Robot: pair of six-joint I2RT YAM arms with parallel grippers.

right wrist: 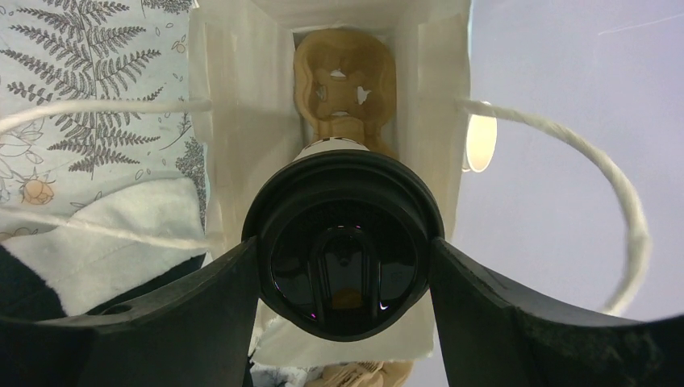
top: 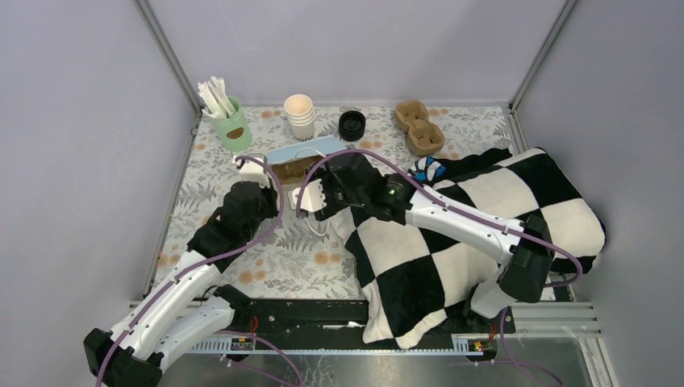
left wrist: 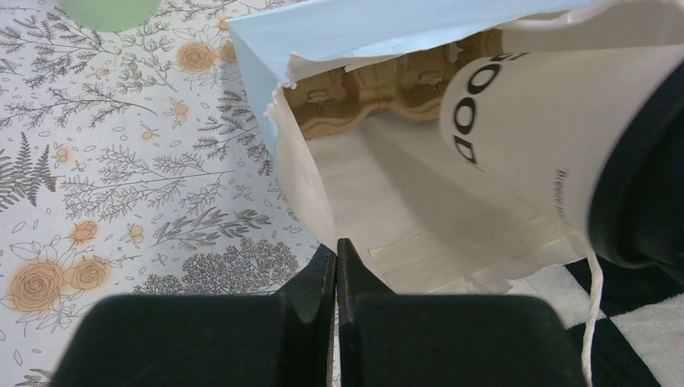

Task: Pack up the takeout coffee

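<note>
One takeout coffee (left wrist: 548, 121): cream paper cup, dark print on its side, black lid (right wrist: 343, 250) fitted.

Location: base end just inside the mouth of the paper bag (left wrist: 363, 28), which stands tilted on the floral table cover (left wrist: 121, 161). The lid end is outside the bag.

Holder: right gripper (right wrist: 344, 262), jaws spread wide and clamped on either side of the lid rim.

Second claw: left gripper (left wrist: 335, 270), fingers pressed fully together, tips at the bag's lower lip. Whether paper is pinched between them cannot be told.

Also in the bag: one cardboard cup carrier (right wrist: 343, 81), at the far end.

Orientation: the cup is tilted, base leading down toward the carrier and lid facing back at the right wrist. Its long axis runs lid to base, in line with the bag's length.

Hazards, as judged:
- The grip sits on the lid rim alone, so a push against resistance could pop the lid or let the cup slip free.
- The base may butt the carrier's edge instead of seating in a well.
- If the bag's lip is not truly held, the bag may slide ahead of the push.
- The handle string (right wrist: 621, 201) loops close to the right finger and could snag on withdrawal.
- Tilted, a filled cup may leak at the lid.
</note>
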